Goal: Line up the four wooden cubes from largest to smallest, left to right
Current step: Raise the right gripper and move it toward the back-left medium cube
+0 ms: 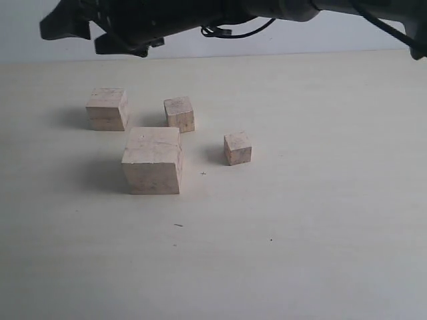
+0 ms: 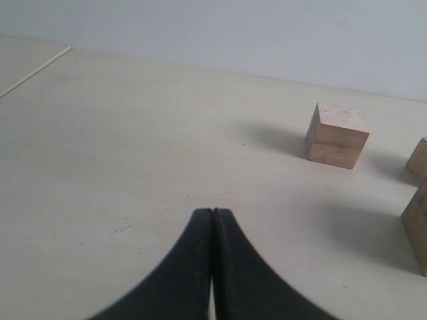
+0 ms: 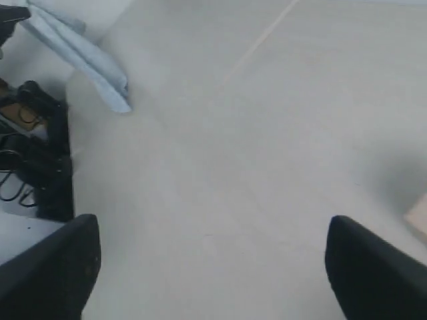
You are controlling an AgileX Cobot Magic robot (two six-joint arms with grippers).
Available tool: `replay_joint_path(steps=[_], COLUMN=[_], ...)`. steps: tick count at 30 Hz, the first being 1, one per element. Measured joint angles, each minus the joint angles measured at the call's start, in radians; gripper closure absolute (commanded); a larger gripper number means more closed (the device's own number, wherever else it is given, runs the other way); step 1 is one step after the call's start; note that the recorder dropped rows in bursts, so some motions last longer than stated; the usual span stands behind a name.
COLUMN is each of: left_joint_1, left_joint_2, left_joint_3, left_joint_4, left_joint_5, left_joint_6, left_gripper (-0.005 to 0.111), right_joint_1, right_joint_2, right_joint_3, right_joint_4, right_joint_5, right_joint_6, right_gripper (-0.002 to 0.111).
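1. The left gripper [image 2: 212, 215] has its jaws pressed together, tips touching and nothing between them, well above the table [image 2: 120, 167].
2. The second-largest cube [image 2: 337, 135] sits ahead of those closed jaws and off to one side, well apart from them. Parts of two more cubes show farther to that side.
3. The right gripper [image 3: 212, 230] has its jaws spread wide, with only bare table in the gap.
4. A pale cube corner [image 3: 419, 217] lies outside one right finger, not between the jaws.
5. No jaws touch the largest cube [image 1: 152, 161], the third cube [image 1: 179, 114] near it, or the smallest cube [image 1: 237, 148]. All rest on the table, not in a row.
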Motion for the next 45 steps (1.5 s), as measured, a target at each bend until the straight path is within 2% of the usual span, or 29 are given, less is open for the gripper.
replay_joint_path(steps=[5, 8, 12, 14, 16, 20, 25, 37, 45], left_joint_1=[0.0, 0.0, 0.0, 0.0, 0.0, 0.0, 0.0, 0.0, 0.0], left_joint_2=[0.0, 0.0, 0.0, 0.0, 0.0, 0.0, 0.0, 0.0, 0.0], left_joint_3=[0.0, 0.0, 0.0, 0.0, 0.0, 0.0, 0.0, 0.0, 0.0], left_joint_4=[0.0, 0.0, 0.0, 0.0, 0.0, 0.0, 0.0, 0.0, 0.0], left_joint_5=[0.0, 0.0, 0.0, 0.0, 0.0, 0.0, 0.0, 0.0, 0.0], left_joint_6=[0.0, 0.0, 0.0, 0.0, 0.0, 0.0, 0.0, 0.0, 0.0], left_gripper=[0.107, 0.107, 0.107, 0.107, 0.107, 0.107, 0.107, 0.107, 0.107], right_joint_1=[0.063, 0.098, 0.152, 0.177, 0.199, 0.225, 0.238, 0.24, 0.24], right_joint_2=[0.001, 0.001, 0.001, 0.001, 0.007, 0.046, 0.138, 0.32, 0.359], right_joint_3=[-0.06, -0.106, -0.183, -0.225, -0.27, -0.352, -0.411, -0.516, -0.556], right_joint_4=[0.067, -0.015, -0.472, -0.805, -1.111, -1.469, -1.565, -1.641, -1.8], right_joint_5=[0.022, -0.026, -0.178, -0.207, -0.195, -0.118, -0.062, -0.046, -0.044], right_joint_6=[-0.012, 0.026, 0.353, 0.638, 0.923, 1.26, 1.404, 1.511, 1.654], right_gripper=[0.026, 0.026, 0.026, 0.026, 0.026, 0.027, 0.027, 0.027, 0.027])
